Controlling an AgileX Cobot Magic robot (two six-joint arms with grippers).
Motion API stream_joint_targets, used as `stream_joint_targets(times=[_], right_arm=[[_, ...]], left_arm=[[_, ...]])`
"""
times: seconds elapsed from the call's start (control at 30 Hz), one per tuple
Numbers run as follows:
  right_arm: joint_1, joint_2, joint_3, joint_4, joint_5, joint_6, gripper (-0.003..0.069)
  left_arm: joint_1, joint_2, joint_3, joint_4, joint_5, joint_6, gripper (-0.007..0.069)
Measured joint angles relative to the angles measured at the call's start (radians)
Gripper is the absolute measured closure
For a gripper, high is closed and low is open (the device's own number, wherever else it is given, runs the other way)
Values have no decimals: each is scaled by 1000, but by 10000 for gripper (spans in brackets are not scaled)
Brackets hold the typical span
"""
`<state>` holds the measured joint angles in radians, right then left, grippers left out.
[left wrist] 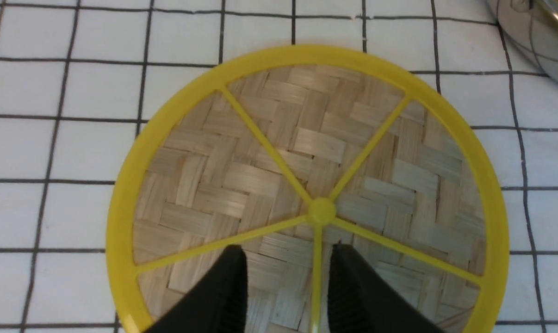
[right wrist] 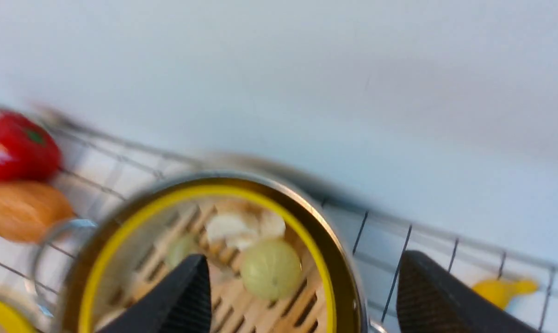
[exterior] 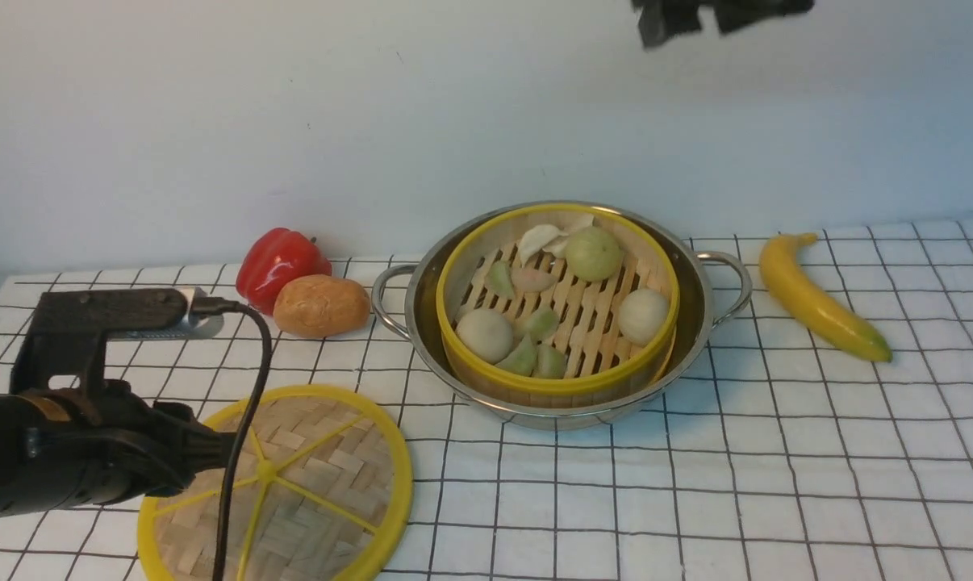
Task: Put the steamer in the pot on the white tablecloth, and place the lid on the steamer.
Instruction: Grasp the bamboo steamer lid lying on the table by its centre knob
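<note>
The steamer (exterior: 575, 311), holding pale buns and green dumplings, sits inside the steel pot (exterior: 700, 319) at the middle of the white tablecloth (exterior: 777, 452). Its top is uncovered. The woven lid (exterior: 325, 476) lies flat on the cloth at the front left. My left gripper (left wrist: 288, 254) hovers over the lid (left wrist: 269, 152), open, its fingers either side of one yellow spoke, just short of the centre knob (left wrist: 321, 210). My right gripper (exterior: 708, 18) is high above the pot at the frame's top edge. In the right wrist view it (right wrist: 302, 268) stands wide open and empty above the steamer (right wrist: 242, 296).
A red pepper (exterior: 281, 262) and a brown potato (exterior: 321, 305) lie left of the pot, close to its handle. A yellow banana (exterior: 817, 294) lies to the pot's right. A pale wall rises behind the table. The left arm's cable (exterior: 244, 420) hangs in the air in front of the lid.
</note>
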<state>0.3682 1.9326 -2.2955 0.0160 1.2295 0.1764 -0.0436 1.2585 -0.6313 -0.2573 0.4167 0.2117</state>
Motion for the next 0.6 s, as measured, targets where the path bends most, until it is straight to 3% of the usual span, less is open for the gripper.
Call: stream_joint_targets(times=[0.2,0.6], right_arm=[[0,-306,-2,36,-2,-29,140],[0,-725,50,83,-4,-74,140]], left_arm=[[-30,143,-41,-100,-1,147,382],[-47,270,-153,-93,13,170,382]])
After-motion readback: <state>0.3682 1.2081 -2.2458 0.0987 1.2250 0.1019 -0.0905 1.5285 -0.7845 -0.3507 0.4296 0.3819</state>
